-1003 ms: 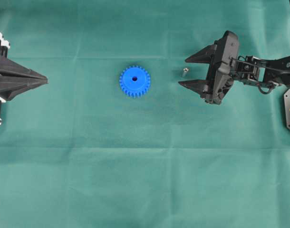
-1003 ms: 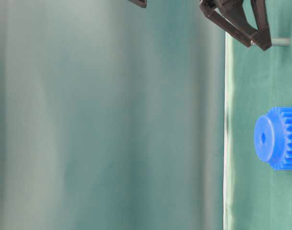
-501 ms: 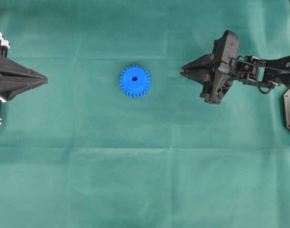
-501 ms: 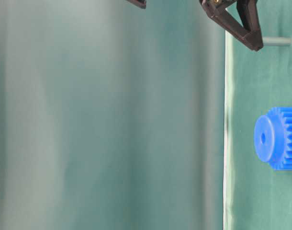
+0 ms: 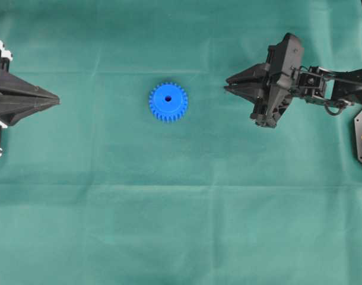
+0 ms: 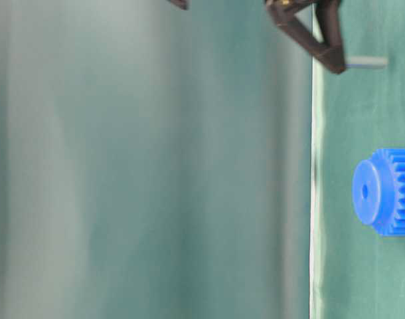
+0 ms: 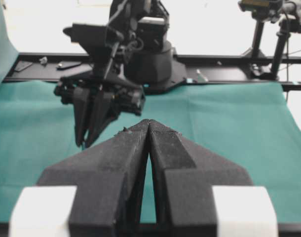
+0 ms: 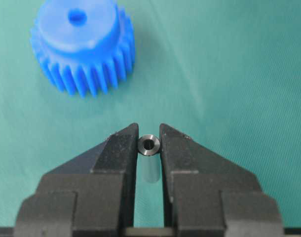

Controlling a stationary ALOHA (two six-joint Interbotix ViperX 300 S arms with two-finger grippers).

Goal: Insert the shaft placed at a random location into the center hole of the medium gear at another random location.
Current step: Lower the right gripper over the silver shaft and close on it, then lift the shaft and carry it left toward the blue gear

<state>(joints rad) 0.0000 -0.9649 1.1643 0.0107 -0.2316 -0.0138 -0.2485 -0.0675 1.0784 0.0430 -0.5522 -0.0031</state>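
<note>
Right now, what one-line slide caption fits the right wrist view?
Right gripper fingers clamp the shaft, with the medium gear ahead on green cloth.

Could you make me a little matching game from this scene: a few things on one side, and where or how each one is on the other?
1. shaft
2. medium gear
3. left gripper
4. center hole

A. shut, holding nothing
B. lying flat on the green cloth
C. pinched between the right gripper jaws
D. dark, in the blue hub's middle

Pairs: 1-C, 2-B, 3-A, 4-D
</note>
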